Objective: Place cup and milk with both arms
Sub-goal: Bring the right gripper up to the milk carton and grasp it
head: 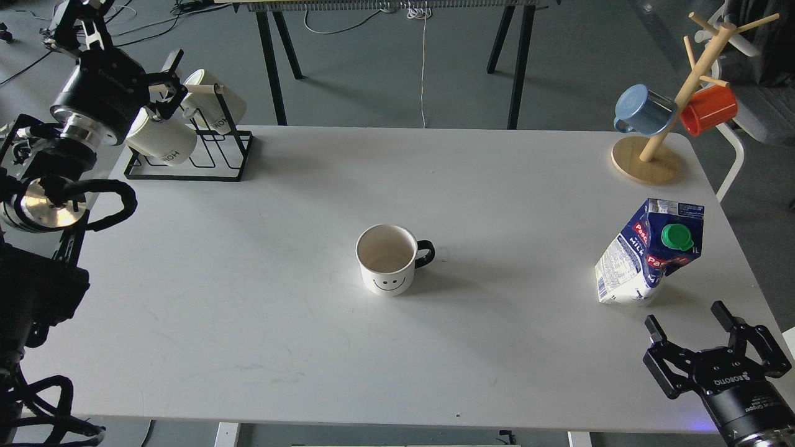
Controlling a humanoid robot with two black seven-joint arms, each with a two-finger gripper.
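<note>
1. Two hands are in play: the right hand (688,324) is hovering with fingers spread wide and grasping nothing, just near of the milk (649,254) at the table's right side.
2. For a clean grasp, it should be closing across the carton's body, below the green cap (676,236); the carton appears upright but dented, so a hard squeeze risks tipping it.
3. The left hand (163,87) is up at the far left by the rack (189,162) of ribbed mugs (161,141); it is open.
4. The cup (386,258) is standing upright mid-table, handle pointing right, well apart from both hands.
5. The table (248,323) is white and matte; a mug tree (658,124) is standing at its far right corner, with grey floor and cables beyond.
</note>
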